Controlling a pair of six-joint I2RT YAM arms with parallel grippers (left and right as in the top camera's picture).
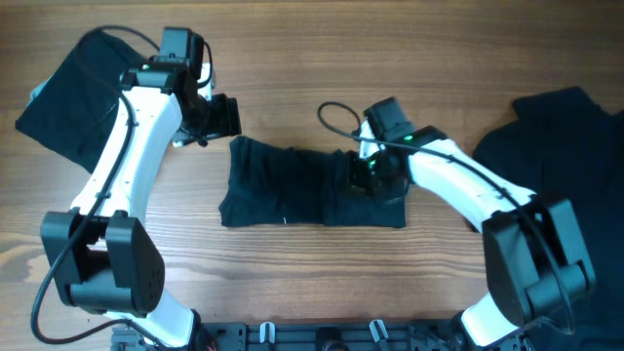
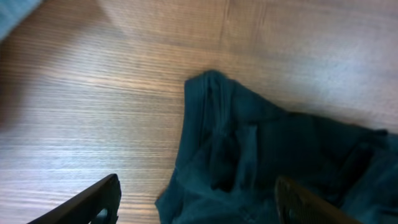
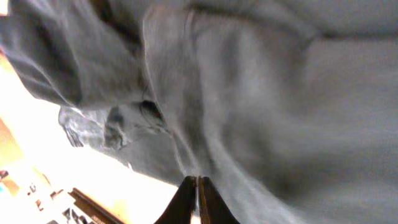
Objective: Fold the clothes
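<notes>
A very dark teal T-shirt (image 1: 292,185) lies folded into a wide band on the middle of the table. My left gripper (image 1: 222,115) is open and empty, just above the shirt's far left corner. In the left wrist view its fingers (image 2: 198,193) straddle that rumpled corner (image 2: 267,155). My right gripper (image 1: 367,172) sits on the shirt's right part. In the right wrist view its fingers (image 3: 197,185) are pressed together on a ridge of the fabric (image 3: 261,93).
A second dark garment (image 1: 68,93) lies at the far left, partly under my left arm. A third dark garment (image 1: 565,136) is spread at the right edge. Bare wooden table (image 1: 292,283) lies in front of the folded shirt.
</notes>
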